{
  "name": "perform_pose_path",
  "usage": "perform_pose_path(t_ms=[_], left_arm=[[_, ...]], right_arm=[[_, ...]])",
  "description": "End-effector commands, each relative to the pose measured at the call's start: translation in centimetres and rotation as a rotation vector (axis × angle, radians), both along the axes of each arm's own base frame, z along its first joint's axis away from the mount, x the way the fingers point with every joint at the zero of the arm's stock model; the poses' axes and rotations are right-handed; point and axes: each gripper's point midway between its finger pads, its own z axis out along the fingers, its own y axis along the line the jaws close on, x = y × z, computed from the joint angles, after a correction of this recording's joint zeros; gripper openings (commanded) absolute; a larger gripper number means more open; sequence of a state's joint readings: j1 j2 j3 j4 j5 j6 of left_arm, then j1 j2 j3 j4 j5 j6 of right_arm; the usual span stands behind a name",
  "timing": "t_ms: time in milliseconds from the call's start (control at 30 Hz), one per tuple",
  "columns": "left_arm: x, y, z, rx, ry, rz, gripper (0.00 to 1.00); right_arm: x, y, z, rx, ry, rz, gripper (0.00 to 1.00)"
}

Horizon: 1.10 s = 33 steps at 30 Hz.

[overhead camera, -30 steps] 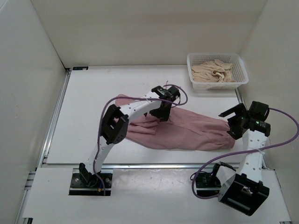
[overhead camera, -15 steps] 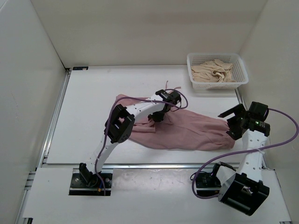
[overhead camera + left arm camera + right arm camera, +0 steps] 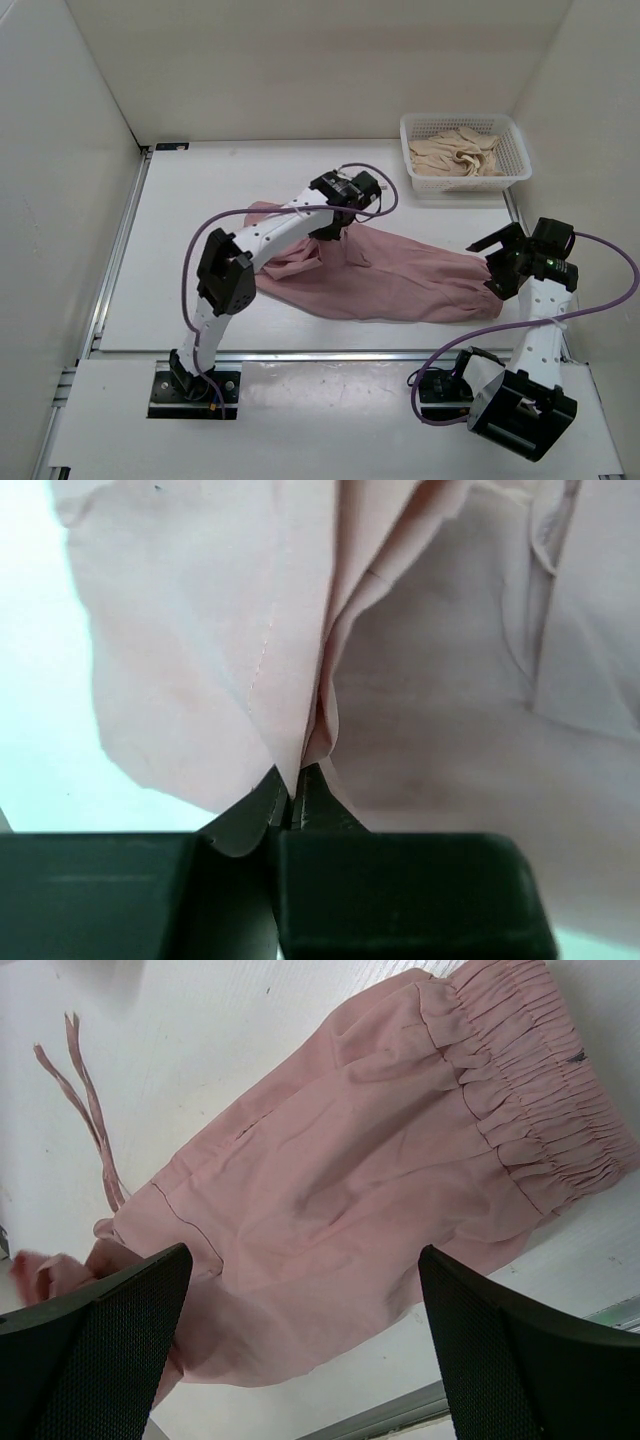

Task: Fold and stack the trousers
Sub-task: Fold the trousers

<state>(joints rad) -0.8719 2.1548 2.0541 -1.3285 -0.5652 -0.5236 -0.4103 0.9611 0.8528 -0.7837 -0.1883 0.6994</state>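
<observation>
Trousers (image 3: 410,285): dusty-pink, spread rumpled on white table (image 3: 180,260), waistband (image 3: 530,1070) at right. Left gripper (image 3: 298,798): pinched closed on a raised fabric fold. Right gripper (image 3: 300,1290): spread wide, holding nothing, above waistband end.

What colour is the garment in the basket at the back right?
Cream-beige garment, lying in a white basket; clearest in the top external view.

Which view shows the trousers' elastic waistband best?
Right wrist: the gathered waistband is close and clear at top right, with nothing over it. Top external shows it only small, at the right end of the trousers. Left wrist shows just pinched fabric, no waistband.
</observation>
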Motion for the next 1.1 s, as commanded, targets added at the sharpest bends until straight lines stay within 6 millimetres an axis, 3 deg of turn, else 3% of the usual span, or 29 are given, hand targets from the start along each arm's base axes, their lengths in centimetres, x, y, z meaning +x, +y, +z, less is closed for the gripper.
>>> perform_pose_path(t_ms=[0, 133, 333, 500, 533, 567, 600, 667, 700, 733, 767, 800, 900, 933, 967, 1033, 1067], left_arm=[[-1.1, 1.2, 6.5, -0.113, -0.081, 0.012, 0.10], [-1.8, -1.5, 7.2, -0.242, -0.054, -0.031, 0.10], [-3.4, -5.7, 4.6, -0.323, 0.021, -0.063, 0.10], [-6.0, -11.6, 2.9, -0.448, 0.121, -0.192, 0.12], [-6.5, -12.2, 1.6, -0.426, 0.153, -0.201, 0.21], [-6.8, -12.1, 1.2, -0.407, 0.179, -0.198, 0.52], [-6.9, -11.9, 1.0, -0.389, 0.193, -0.193, 0.62], [-6.0, -10.5, 1.3, -0.352, 0.196, -0.169, 0.66], [-4.7, -9.4, 2.5, -0.376, 0.172, -0.138, 0.87], [-4.3, -8.5, 3.4, -0.392, 0.175, -0.146, 0.87], [-3.6, -7.4, 6.2, -0.436, 0.127, -0.144, 0.87], [-1.8, -5.4, 7.2, -0.458, 0.102, -0.105, 0.88], [0.6, -0.3, 10.3, -0.481, 0.008, -0.023, 0.83], [2.1, 3.2, 9.4, -0.450, 0.003, 0.054, 0.79], [2.6, 5.0, 9.9, -0.455, -0.019, 0.083, 0.73], [4.2, 7.9, 9.1, -0.525, -0.002, 0.130, 0.72], [3.6, 9.1, 7.6, -0.537, 0.037, 0.146, 0.81]], right_arm=[[0.3, 0.0, 0.8, -0.011, -0.040, 0.013, 0.99], [0.2, 0.3, 0.7, -0.004, -0.043, 0.018, 0.99], [0.1, 0.3, 0.9, -0.008, -0.051, 0.018, 0.99], [0.0, 0.2, 0.5, -0.011, -0.040, 0.013, 0.99], [0.0, 0.2, 0.5, -0.011, -0.040, 0.013, 0.99], [0.0, 0.2, 0.5, -0.011, -0.040, 0.013, 0.99], [0.0, 0.2, 0.5, -0.011, -0.040, 0.013, 0.99], [0.1, 0.1, 0.9, -0.015, -0.050, 0.013, 0.99], [0.0, 0.2, 0.7, -0.017, -0.042, 0.020, 0.99], [0.0, 0.2, 0.7, -0.018, -0.041, 0.020, 0.99], [0.0, 0.2, 0.7, -0.018, -0.041, 0.020, 0.99], [0.0, 0.2, 0.7, -0.018, -0.041, 0.020, 0.99], [0.0, 0.2, 0.7, -0.018, -0.041, 0.020, 0.99], [0.0, 0.2, 0.7, -0.018, -0.041, 0.020, 0.99], [0.0, 0.2, 0.7, -0.018, -0.041, 0.020, 0.99], [0.0, 0.2, 0.7, -0.018, -0.041, 0.020, 0.99], [0.0, 0.3, 0.8, -0.011, -0.044, 0.025, 0.99]])
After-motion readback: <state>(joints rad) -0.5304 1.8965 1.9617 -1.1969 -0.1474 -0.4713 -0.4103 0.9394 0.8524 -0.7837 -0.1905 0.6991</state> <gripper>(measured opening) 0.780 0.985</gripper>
